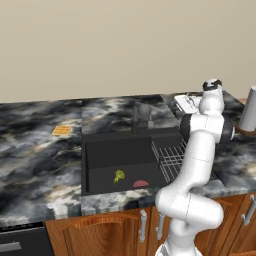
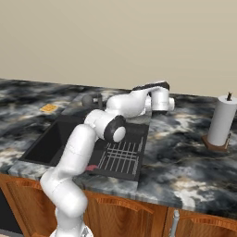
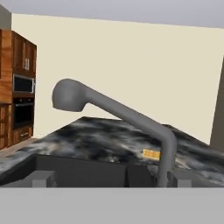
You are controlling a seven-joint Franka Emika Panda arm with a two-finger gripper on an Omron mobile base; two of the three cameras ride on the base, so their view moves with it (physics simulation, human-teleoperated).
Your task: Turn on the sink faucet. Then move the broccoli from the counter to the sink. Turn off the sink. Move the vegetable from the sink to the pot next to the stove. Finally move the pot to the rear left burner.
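The gripper (image 1: 186, 103) sits right of centre in the left base view, a white, boxy hand held over the tabletop (image 1: 40, 150) just behind the sink's right end; its jaws stand wide apart with nothing between them. In the right base view the gripper (image 2: 163, 102) shows above centre, at the end of the smooth white arm with dark joints.

The hand view looks across at the faucet (image 3: 118, 114): a matte grey tube rising from its base at lower right, bending and running up to a rounded, blunt head at upper left. The tabletop is stone, marbled black, grey and white, over brown wooden cabinets (image 1: 105, 231).

The sink (image 1: 90, 172) is a black rectangular basin, in the middle of the left base view. In it lie the broccoli (image 1: 119, 175) (a tiny yellow-green floret on the basin floor, lower centre), a small red object just right of it, and a grey wire rack (image 1: 167, 160) filling the right end.

A flat orange waffle square (image 1: 62, 130) lies on the tabletop at left. A white paper roll (image 2: 221, 121) stands upright on a brown base at the right edge of the right base view.
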